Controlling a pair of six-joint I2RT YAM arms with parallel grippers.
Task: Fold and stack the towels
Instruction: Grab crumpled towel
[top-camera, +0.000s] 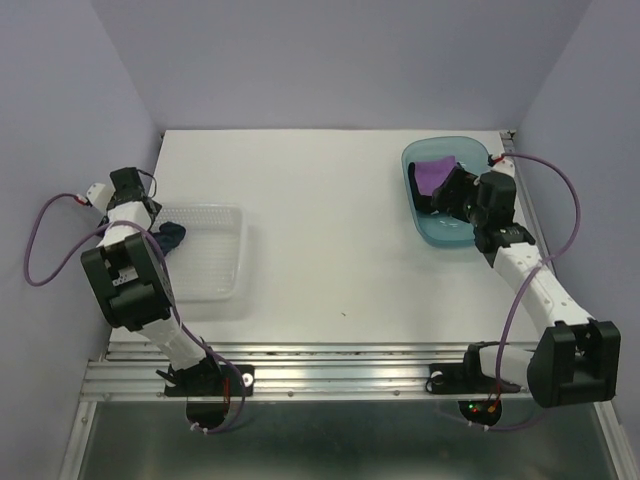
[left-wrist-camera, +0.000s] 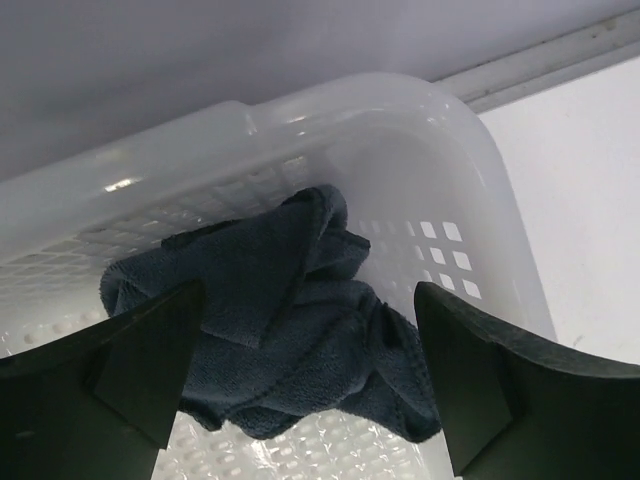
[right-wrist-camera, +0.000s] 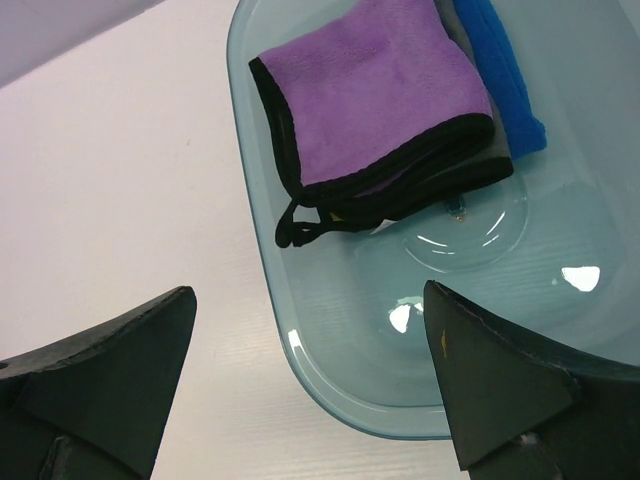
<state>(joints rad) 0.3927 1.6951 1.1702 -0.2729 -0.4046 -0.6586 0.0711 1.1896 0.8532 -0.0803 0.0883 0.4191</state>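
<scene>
A crumpled dark navy towel (left-wrist-camera: 280, 320) lies in the white mesh basket (left-wrist-camera: 350, 130), at its left end (top-camera: 172, 236) in the top view. My left gripper (left-wrist-camera: 305, 385) hangs open just above it, one finger on each side, not touching. A folded purple towel (right-wrist-camera: 375, 90) with black edging rests in the teal tray (right-wrist-camera: 330, 380), partly over a bright blue towel (right-wrist-camera: 505, 80). In the top view the purple towel (top-camera: 433, 172) shows beside my right arm. My right gripper (right-wrist-camera: 310, 385) is open over the tray's near rim, empty.
The white mesh basket (top-camera: 205, 255) stands at the table's left side, the teal tray (top-camera: 425, 195) at the back right. Purple walls close in the table on three sides. A metal rail runs along the near edge.
</scene>
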